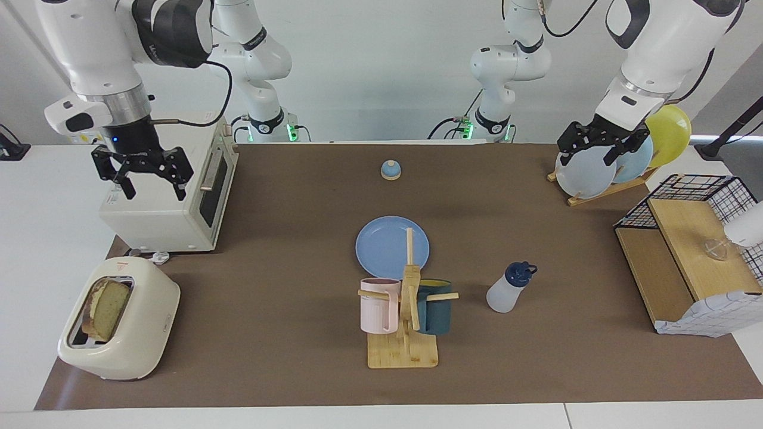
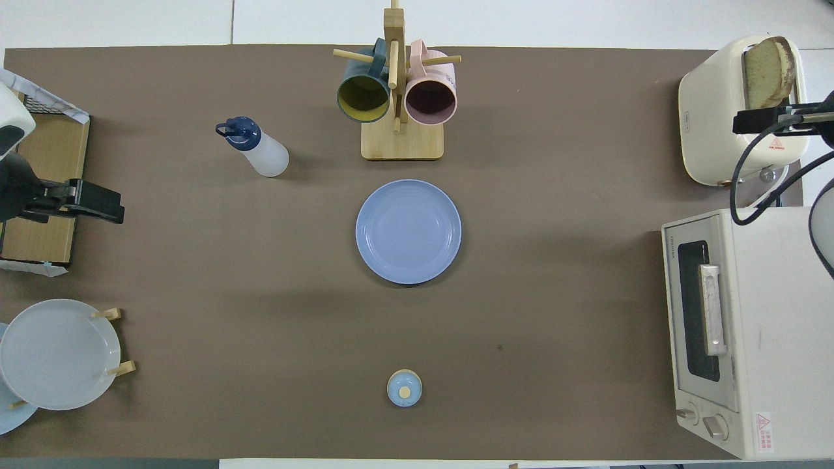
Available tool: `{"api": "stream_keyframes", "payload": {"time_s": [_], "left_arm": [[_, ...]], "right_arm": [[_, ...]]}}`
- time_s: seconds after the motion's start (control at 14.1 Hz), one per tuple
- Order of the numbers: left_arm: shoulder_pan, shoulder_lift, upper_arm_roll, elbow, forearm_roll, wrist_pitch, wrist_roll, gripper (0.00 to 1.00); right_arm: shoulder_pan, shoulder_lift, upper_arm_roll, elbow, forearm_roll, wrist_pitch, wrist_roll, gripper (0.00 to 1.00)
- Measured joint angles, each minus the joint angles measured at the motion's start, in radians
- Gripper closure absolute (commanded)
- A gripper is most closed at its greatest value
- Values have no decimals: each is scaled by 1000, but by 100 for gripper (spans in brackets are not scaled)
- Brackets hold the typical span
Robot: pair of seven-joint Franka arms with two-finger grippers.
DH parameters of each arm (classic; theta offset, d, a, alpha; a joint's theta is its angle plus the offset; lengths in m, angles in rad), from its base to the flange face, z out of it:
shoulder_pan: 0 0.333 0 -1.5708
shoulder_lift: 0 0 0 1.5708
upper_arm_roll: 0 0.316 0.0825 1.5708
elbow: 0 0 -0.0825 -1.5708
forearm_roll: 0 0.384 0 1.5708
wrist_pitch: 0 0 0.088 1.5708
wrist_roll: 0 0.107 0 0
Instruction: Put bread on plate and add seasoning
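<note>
The bread (image 1: 106,309) (image 2: 767,77) stands upright in a slot of the cream toaster (image 1: 128,342) at the right arm's end of the table. The blue plate (image 1: 387,245) (image 2: 408,231) lies bare at the table's middle. The seasoning bottle (image 1: 508,289) (image 2: 255,147) stands upright beside the mug tree, toward the left arm's end. My right gripper (image 1: 153,192) hangs open and holds nothing, in the air near the toaster. My left gripper (image 1: 589,158) is open and holds nothing, raised at the left arm's end of the table.
A white toaster oven (image 1: 173,208) sits nearer to the robots than the toaster. A wooden mug tree (image 1: 405,316) with two mugs stands beside the plate. A small bell (image 1: 390,170), a plate rack (image 1: 596,176) and a wire shelf (image 1: 691,250) are also on the table.
</note>
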Motion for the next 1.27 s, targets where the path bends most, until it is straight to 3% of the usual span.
{"api": "stream_keyframes", "payload": {"time_s": [0.28, 0.49, 0.71, 1.13, 1.27], "left_arm": [[-19, -60, -4, -160, 0, 207, -3, 0], [-59, -126, -5, -334, 0, 445, -43, 0], [-82, -176, -6, -446, 0, 567, -50, 0], [-127, -210, -8, -651, 0, 882, -131, 0], [-131, -211, -8, -683, 0, 944, -135, 0]], "right_arm": [[-48, 95, -2, 1, -47, 105, -54, 1], [-60, 106, -2, 2, -88, 111, -58, 2], [-73, 129, -3, 0, -96, 162, -91, 9], [-89, 192, -3, 1, -109, 275, -94, 11], [-102, 193, -3, 2, -109, 281, -99, 18]]}}
